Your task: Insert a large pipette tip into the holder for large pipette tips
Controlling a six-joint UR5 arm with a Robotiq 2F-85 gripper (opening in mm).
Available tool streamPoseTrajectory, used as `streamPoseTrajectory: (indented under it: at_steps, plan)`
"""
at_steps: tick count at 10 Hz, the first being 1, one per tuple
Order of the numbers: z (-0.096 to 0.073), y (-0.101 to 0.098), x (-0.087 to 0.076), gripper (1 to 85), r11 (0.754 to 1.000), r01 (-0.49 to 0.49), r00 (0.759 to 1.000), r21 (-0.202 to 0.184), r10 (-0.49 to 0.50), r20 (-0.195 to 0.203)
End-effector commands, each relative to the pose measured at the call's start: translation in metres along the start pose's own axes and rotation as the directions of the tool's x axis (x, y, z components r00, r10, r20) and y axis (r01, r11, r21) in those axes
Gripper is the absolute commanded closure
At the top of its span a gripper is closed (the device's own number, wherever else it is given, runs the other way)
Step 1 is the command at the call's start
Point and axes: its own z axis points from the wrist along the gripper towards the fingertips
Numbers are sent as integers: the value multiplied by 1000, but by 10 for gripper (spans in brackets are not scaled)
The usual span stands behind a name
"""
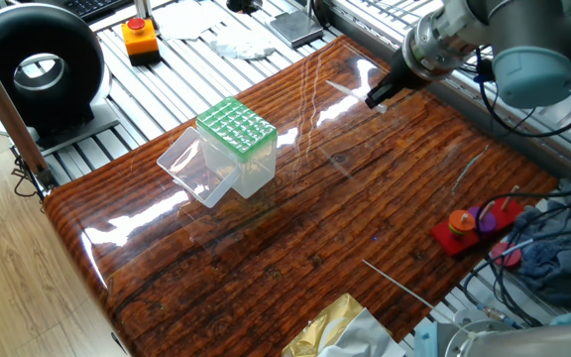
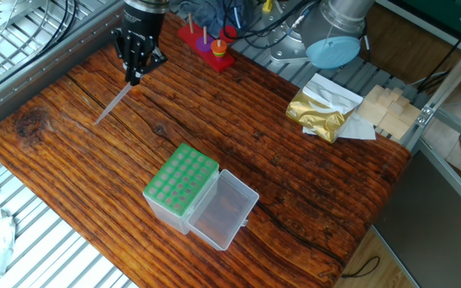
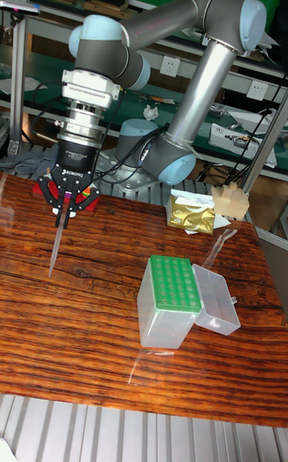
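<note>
The large pipette tip (image 2: 112,104) is a slim translucent tube, held by its thick end in my gripper (image 2: 132,74), which is shut on it. It slants down from the fingers, point toward the wooden table, in the tall fixed view too: tip (image 3: 58,244), gripper (image 3: 66,204). In one fixed view the gripper (image 1: 378,97) is at the table's far side and the tip is only faintly visible. The holder for large pipette tips (image 2: 181,182) stands mid-table, a clear box with a green grid top (image 1: 236,127) and its clear lid (image 3: 214,298) swung open beside it, well away from the gripper.
A red peg toy (image 2: 206,44) sits just behind the gripper by a tangle of cables. A gold foil bag (image 2: 318,108) and wooden blocks (image 2: 386,108) lie at the table's other end.
</note>
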Motion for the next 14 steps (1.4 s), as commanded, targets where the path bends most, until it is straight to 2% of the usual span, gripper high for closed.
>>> streamPoseTrajectory:
  at_steps: [1, 3, 5, 8, 11, 14]
  plan:
    - [-2, -7, -12, 847, 999, -34, 998, 20, 33, 46]
    - [-3, -8, -21, 847, 999, -36, 996, 23, 34, 80]
    - [-3, -8, -21, 847, 999, -28, 997, 25, 26, 79]
    - [-3, -7, -12, 847, 999, -35, 998, 21, 34, 44]
    - [-25, 2, -6, 847, 999, -38, 999, 26, 37, 20]
    - [-31, 8, 4, 847, 999, -35, 999, 42, 34, 22]
